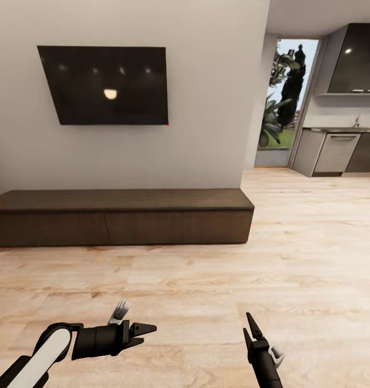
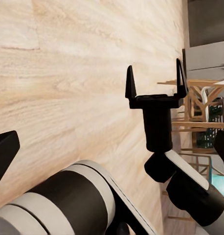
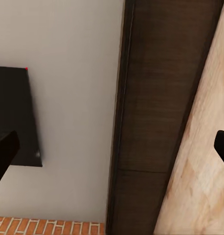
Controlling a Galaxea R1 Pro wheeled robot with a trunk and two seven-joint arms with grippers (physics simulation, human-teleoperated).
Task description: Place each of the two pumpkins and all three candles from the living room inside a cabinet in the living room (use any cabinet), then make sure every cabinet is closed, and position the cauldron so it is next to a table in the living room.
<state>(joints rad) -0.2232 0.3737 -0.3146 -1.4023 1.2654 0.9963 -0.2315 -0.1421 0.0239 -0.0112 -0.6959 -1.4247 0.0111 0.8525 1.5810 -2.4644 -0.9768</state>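
**Cabinet ahead, both drawers shut**

You face the cabinet (image 1: pixel 120 216), low against the wall under the television (image 1: pixel 106 84), fronts flush. Your left end effector (image 1: pixel 143 332) and right end effector (image 1: pixel 251 330) hover over the floor (image 1: pixel 314 258), both spread and empty.

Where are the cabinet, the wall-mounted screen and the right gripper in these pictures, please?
cabinet (image 1: pixel 120 226): head view, closed front.
screen (image 1: pixel 106 85): head view, panel's middle.
right gripper (image 2: pixel 155 83): left wrist view, between its spread fingertips.
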